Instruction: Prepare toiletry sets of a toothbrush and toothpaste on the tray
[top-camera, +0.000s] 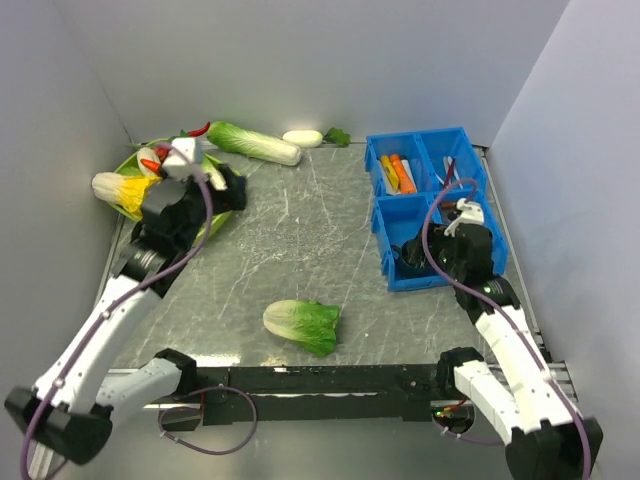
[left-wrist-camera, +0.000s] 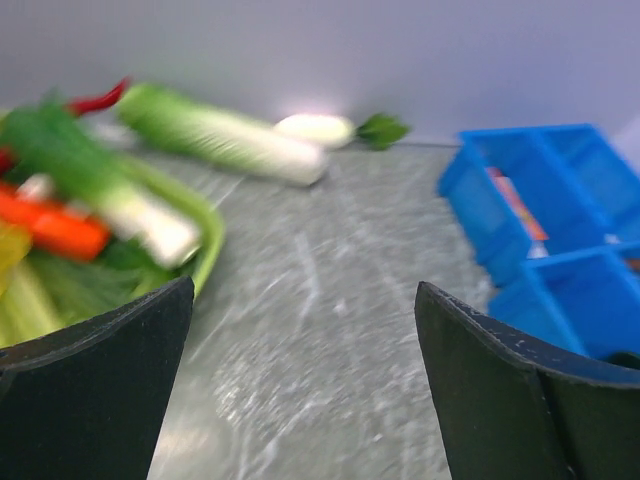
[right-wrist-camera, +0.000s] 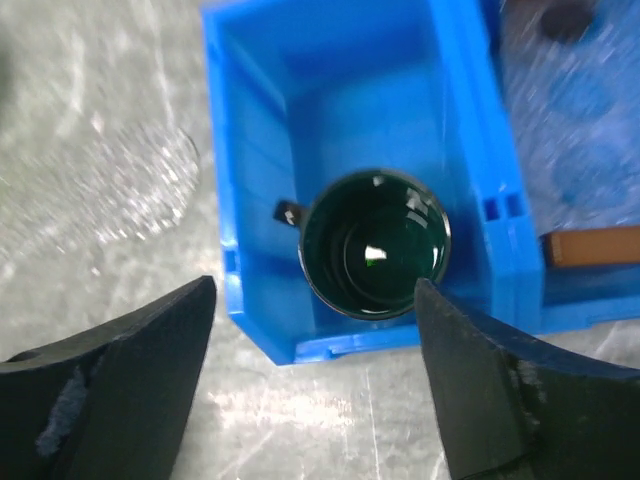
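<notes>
A blue compartment bin (top-camera: 380, 215) stands at the right. Its far left compartment holds a yellow tube (top-camera: 388, 173), an orange tube (top-camera: 402, 172) and a pale thin stick (top-camera: 411, 176). An orange item (left-wrist-camera: 515, 205) in it shows blurred in the left wrist view. The green tray (top-camera: 128, 160) at the far left is full of vegetables; its rim (left-wrist-camera: 208, 245) also shows in the left wrist view. My left gripper (top-camera: 232, 188) (left-wrist-camera: 303, 290) is open and empty beside the tray. My right gripper (top-camera: 408, 255) (right-wrist-camera: 312, 300) is open and empty above the bin's near left compartment.
A dark green cup (right-wrist-camera: 375, 243) stands in the bin's near left compartment. A napa cabbage (top-camera: 255, 142), a white radish (top-camera: 302, 138) and a red chilli (top-camera: 198, 130) lie at the back. A lettuce (top-camera: 302, 325) lies near the front. Walls enclose three sides.
</notes>
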